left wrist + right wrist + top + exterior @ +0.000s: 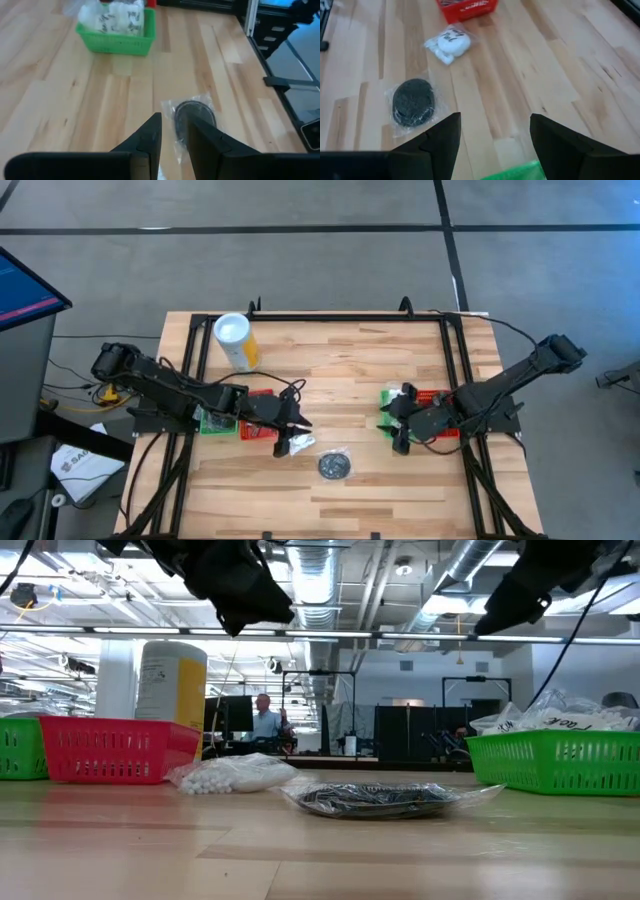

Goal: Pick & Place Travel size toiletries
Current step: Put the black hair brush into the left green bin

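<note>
A clear bag with a black round disc [334, 466] lies flat on the table, also in the low view [375, 798], the left wrist view [194, 115] and the right wrist view [412, 100]. A clear bag of small white pieces [298, 444] rests on the wood beside it [235, 775] [450, 42]. My left gripper [291, 432] hangs raised above the white bag [174, 131], its fingers a narrow gap apart and holding nothing. My right gripper [401, 432] is partly open, raised beside a green tray [392, 402] that holds white sachets.
A yellow cylinder with a white top [236, 340] stands toward the far left. A red tray [262, 412] and a green tray [213, 420] lie under the left arm. Another red tray [440, 402] lies under the right arm. A person [265, 720] shows far behind.
</note>
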Action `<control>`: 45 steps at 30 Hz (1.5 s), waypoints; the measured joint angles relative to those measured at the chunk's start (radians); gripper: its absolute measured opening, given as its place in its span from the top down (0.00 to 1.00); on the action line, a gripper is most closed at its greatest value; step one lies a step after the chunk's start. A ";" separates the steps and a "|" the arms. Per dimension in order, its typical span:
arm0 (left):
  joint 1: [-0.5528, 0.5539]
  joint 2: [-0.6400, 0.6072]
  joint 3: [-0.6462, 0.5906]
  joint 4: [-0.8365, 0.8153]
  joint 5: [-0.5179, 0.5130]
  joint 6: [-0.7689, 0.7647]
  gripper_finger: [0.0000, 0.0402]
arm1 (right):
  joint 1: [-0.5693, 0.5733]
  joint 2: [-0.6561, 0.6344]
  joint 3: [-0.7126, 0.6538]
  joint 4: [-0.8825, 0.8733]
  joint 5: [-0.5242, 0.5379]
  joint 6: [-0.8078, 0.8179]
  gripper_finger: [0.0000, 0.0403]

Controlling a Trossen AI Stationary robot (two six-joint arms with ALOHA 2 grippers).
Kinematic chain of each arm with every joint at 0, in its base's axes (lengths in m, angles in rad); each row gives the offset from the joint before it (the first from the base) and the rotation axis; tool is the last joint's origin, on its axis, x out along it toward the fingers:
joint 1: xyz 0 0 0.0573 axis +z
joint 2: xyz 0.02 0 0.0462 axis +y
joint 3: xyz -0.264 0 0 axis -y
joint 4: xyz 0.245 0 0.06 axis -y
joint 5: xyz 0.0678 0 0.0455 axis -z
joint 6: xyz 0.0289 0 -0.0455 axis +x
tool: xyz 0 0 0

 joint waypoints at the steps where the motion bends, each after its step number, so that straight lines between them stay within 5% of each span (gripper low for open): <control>1: -0.005 0.005 0.000 -0.001 0.000 -0.001 0.80 | 0.000 0.016 0.000 0.012 -0.008 -0.004 0.44; 23: -0.143 0.289 0.000 0.228 -0.001 -0.022 0.80 | 0.037 0.339 -0.001 0.215 -0.049 -0.011 0.44; 45: -0.177 0.533 0.083 0.287 -0.019 -0.098 0.80 | 0.110 0.374 -0.001 0.301 -0.122 0.001 0.44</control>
